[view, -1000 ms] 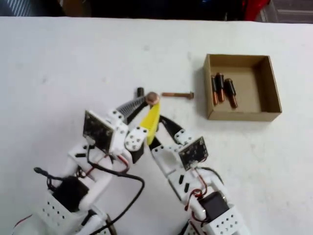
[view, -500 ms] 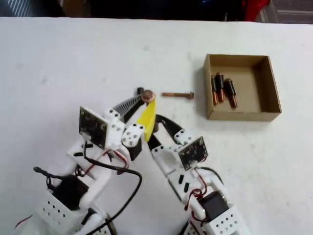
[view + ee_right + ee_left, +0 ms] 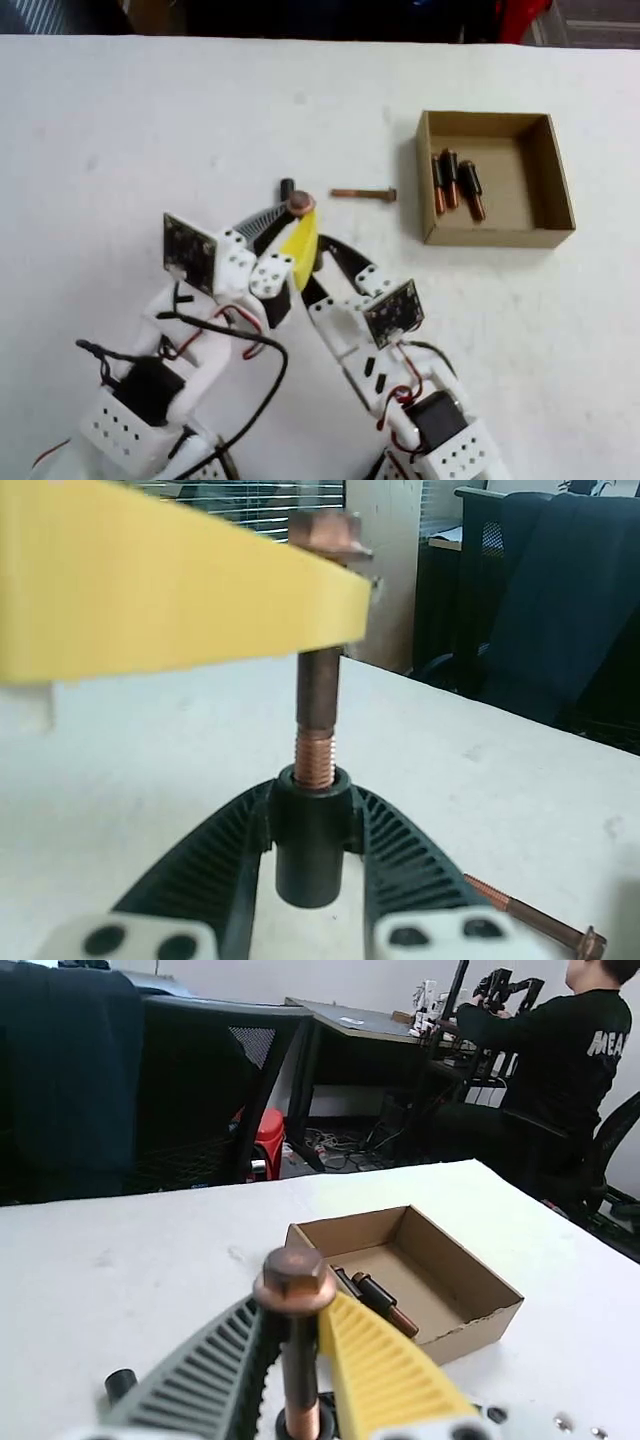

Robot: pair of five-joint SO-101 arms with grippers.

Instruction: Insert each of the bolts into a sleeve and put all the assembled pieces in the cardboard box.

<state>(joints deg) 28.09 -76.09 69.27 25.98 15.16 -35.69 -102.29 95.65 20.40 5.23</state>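
Two grippers meet over the middle of the table. The left gripper [image 3: 298, 1360] has its ribbed grey and yellow fingers [image 3: 385, 1375] closed narrowly on the shaft of a copper-coloured bolt [image 3: 292, 1280], which stands upright with its hexagonal head above the fingertips. Directly below, the right gripper [image 3: 312, 825] clamps a black sleeve [image 3: 310, 865] between its two black fingers [image 3: 205, 865], also upright. The threaded end of the bolt sits in the mouth of the sleeve, with most of the shaft exposed above it.

Just beyond the grippers, a second black sleeve [image 3: 287, 188] stands on the table, and a second bolt [image 3: 363, 194] lies flat beside it, pointing towards the cardboard box [image 3: 487, 238]. The box rests well to the side of both arms, open at the top, and three assembled pieces [image 3: 455, 185] lie side by side against one of its walls.

The table [image 3: 150, 120] is white and matt. Behind it, the left wrist view shows a dark mesh office chair [image 3: 200, 1090] and a desk, and the right wrist view shows window blinds [image 3: 250, 495].
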